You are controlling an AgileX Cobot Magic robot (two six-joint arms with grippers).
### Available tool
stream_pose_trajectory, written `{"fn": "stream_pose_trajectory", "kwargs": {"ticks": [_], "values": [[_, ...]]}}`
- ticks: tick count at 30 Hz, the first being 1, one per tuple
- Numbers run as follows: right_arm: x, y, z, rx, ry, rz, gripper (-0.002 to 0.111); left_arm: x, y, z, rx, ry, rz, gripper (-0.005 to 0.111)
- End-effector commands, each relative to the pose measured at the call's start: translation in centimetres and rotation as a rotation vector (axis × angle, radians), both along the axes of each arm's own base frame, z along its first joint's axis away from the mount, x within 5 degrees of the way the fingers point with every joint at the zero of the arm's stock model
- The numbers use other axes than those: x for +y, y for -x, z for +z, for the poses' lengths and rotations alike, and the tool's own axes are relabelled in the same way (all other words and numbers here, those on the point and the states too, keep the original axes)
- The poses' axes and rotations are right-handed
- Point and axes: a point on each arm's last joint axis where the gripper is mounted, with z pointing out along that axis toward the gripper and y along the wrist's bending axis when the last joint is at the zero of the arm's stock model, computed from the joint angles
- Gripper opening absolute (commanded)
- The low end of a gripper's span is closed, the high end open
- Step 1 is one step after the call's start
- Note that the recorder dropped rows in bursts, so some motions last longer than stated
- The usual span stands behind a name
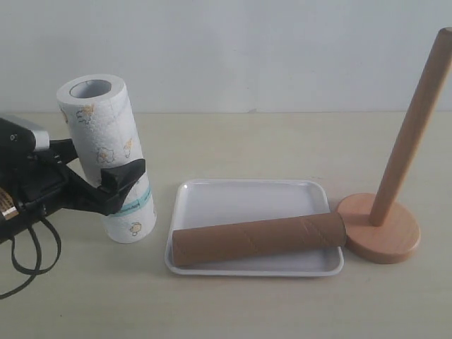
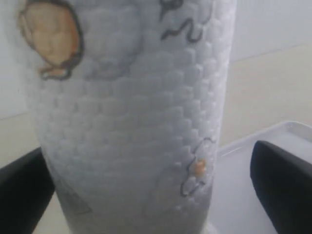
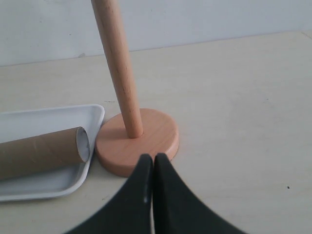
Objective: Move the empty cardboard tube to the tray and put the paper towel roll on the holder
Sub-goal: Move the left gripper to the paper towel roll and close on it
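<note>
Roll (image 1: 99,134): tilted, between open fingers of left gripper (image 2: 151,195), 9 o'clock of tray (image 1: 247,194).
Tube (image 1: 258,238): lying in tray.
Holder (image 1: 385,226): 3 o'clock of tray.
Right gripper (image 3: 153,163): closed, empty.

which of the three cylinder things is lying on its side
The brown cardboard tube, lying across the white tray. The paper towel roll stands on end, a little tilted, and the holder has its wooden post pointing up.
</note>
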Motion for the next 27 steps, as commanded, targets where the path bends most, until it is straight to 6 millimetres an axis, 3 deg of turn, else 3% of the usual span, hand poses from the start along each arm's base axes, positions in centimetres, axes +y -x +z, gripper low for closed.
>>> {"fn": "stream_pose_trajectory", "kwargs": {"ticks": [1,23,26,27], "values": [[0.0,0.0,0.1,-0.014,0.002,-0.003,0.0,-0.5,-1.0,-0.4,-0.005,0.01,-0.022,0.11],[0.0,0.0,0.1,-0.014,0.002,-0.003,0.0,-0.9,-3.2,-0.4,-0.037,0.017,-0.019,0.109],[0.0,0.0,0.1,-0.014,0.002,-0.003,0.0,-0.9,-3.2,-0.4,-0.036,0.019,-0.012,0.101],[0.0,0.0,0.1,-0.014,0.002,-0.003,0.0,-0.9,-3.2,-0.4,-0.036,0.019,-0.012,0.092]]}}
